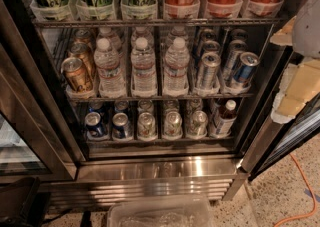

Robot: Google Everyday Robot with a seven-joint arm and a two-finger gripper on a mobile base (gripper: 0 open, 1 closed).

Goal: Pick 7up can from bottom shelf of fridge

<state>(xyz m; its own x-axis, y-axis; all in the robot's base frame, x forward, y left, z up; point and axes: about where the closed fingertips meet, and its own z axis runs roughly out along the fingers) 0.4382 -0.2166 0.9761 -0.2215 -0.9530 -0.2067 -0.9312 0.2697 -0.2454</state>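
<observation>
The fridge (160, 168) stands open in front of me, with a steel frame and base grille. On the bottom shelf (160, 140) short cans stand in lanes: two blue cans (95, 125) at the left, then pale silver-green cans with small red marks. I take the middle one as the 7up can (172, 123); similar cans flank it. A small bottle (222, 117) stands at the shelf's right end. My gripper (287, 78) is the white and cream shape at the right edge, outside the fridge's right frame, level with the middle shelf and well above and right of the 7up can.
The middle rack holds water bottles (144, 68), gold cans at the left and tall slim silver-blue cans (207, 71) at the right. Large cans fill the top rack. The glass door (20, 136) hangs at the left. A clear plastic bin (160, 213) lies on the floor; an orange cable (305, 191) runs at the right.
</observation>
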